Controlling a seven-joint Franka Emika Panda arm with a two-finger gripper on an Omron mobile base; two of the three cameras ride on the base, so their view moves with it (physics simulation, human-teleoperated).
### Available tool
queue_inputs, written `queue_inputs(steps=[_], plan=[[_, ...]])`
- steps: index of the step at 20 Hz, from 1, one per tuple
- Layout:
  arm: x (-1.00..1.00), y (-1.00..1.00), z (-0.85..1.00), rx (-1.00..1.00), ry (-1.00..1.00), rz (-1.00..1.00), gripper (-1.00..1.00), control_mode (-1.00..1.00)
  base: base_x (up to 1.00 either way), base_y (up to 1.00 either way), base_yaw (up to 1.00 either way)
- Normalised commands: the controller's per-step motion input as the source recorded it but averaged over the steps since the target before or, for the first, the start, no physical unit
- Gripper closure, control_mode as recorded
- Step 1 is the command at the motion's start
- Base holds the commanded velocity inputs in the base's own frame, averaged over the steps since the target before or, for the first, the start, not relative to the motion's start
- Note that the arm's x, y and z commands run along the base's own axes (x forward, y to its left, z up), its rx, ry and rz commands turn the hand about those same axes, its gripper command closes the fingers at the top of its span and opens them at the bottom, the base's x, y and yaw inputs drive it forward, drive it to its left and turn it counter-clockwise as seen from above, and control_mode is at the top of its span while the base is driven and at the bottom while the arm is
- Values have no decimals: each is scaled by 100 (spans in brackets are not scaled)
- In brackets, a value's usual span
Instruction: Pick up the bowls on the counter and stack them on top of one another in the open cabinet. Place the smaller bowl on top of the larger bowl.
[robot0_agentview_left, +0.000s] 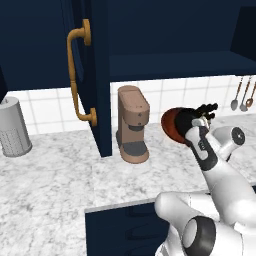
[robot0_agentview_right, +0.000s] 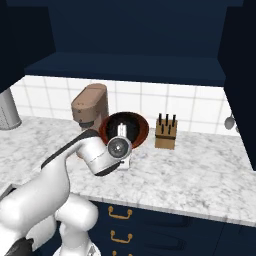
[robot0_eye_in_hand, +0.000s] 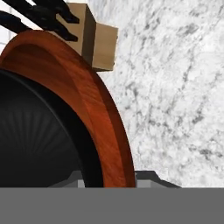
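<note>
One reddish-brown bowl (robot0_agentview_right: 131, 129), tilted on edge, is held by its rim between the fingers (robot0_agentview_right: 121, 134).

the coffee machine (robot0_agentview_right: 90, 107) crowds my left and the knife block (robot0_agentview_right: 166, 132) my right, with the bowl (robot0_agentview_right: 125, 129) between them. bare counter (robot0_agentview_right: 210, 170) lies open beyond the block. the cabinet door (robot0_agentview_left: 95, 75) hangs left of the machine.

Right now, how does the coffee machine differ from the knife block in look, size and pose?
The coffee machine is tall, rounded and pinkish brown; the knife block is a small, boxy, light wooden block. The coffee machine has a dark grey base tray, while the knife block has dark handles sticking out of its top. Both stand upright on the counter before the tiled wall.
</note>
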Motion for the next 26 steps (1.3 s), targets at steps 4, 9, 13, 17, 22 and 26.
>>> queue_inputs(steps=[4, 9, 13, 17, 22, 26], plan=[[-53, 0, 100, 3, -8, 0, 100, -100, 0, 0, 0], [-56, 0, 100, 1, -9, 0, 100, -100, 0, 0, 0], [-50, 0, 100, 0, -10, 0, 100, -100, 0, 0, 0], [-26, 0, 100, 2, -4, 1, 100, -100, 0, 0, 0], [-5, 0, 100, 3, -3, 8, 100, -100, 0, 0, 0], [-7, 0, 99, 4, -4, 8, 100, -100, 0, 0, 0]])
